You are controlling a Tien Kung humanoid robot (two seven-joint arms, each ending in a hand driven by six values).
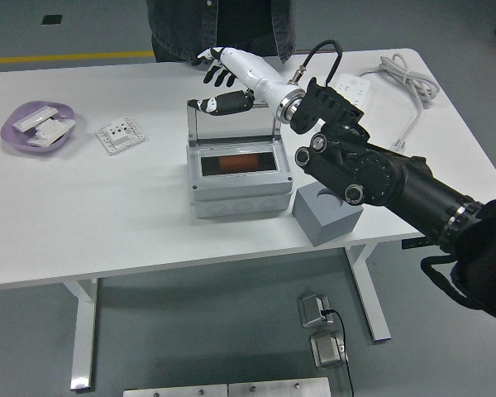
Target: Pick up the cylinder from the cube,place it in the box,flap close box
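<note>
the robot's right hand (223,78) hovers above the far edge of the raised lid (234,121) of a grey box (236,194) at the middle of a white table (107,215), its white-and-black fingers (217,60) spread and its thumb held apart, gripping nothing. whether the thumb touches the lid's top rim cannot be told from the head view. the black right arm (380,178) reaches in from the lower right, crossing above the box's right side. the lid stands roughly upright at the back of the box, which is open. inside lies the orange cylinder (240,163), on its side along the box's floor. just beside the box's right front corner sits the grey cube (326,217), its top bare, partly under the arm. at the table's left end a purple dish (35,124) holds white pieces, and a white switch plate (121,135) lies near it. a white power strip (347,91) with its cable (409,91) lies at the far right. a person in a dark denim jacket (219,25) stands at the table's far side, hands not visible.
</note>
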